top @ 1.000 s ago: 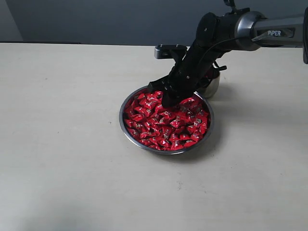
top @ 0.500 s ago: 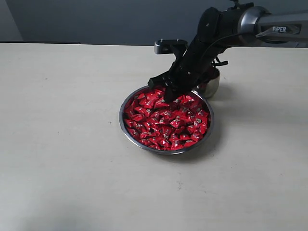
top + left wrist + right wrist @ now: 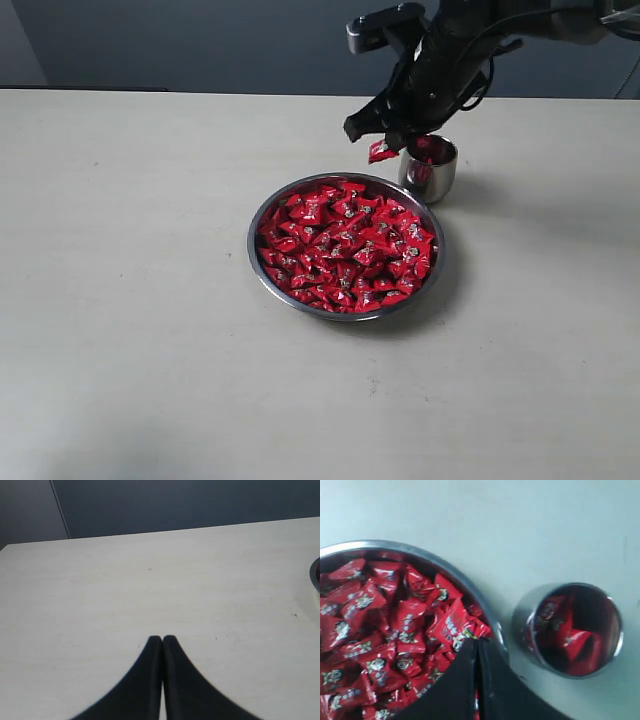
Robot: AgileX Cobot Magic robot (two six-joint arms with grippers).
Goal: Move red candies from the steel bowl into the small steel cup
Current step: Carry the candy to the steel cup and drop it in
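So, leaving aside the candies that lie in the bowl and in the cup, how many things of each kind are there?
Steel bowl: 1
Small steel cup: 1
Grippers: 2, the left gripper and the right gripper
Red candy held in the right gripper's jaws: 1
Total: 5

Red candies (image 3: 345, 245) fill steel bowl (image 3: 345, 316) (some in cup (image 3: 432, 180)).

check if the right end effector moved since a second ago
Yes. The right end effector has lifted up out of the steel bowl and now hangs above its far rim, close beside the small steel cup, pinching one red candy.
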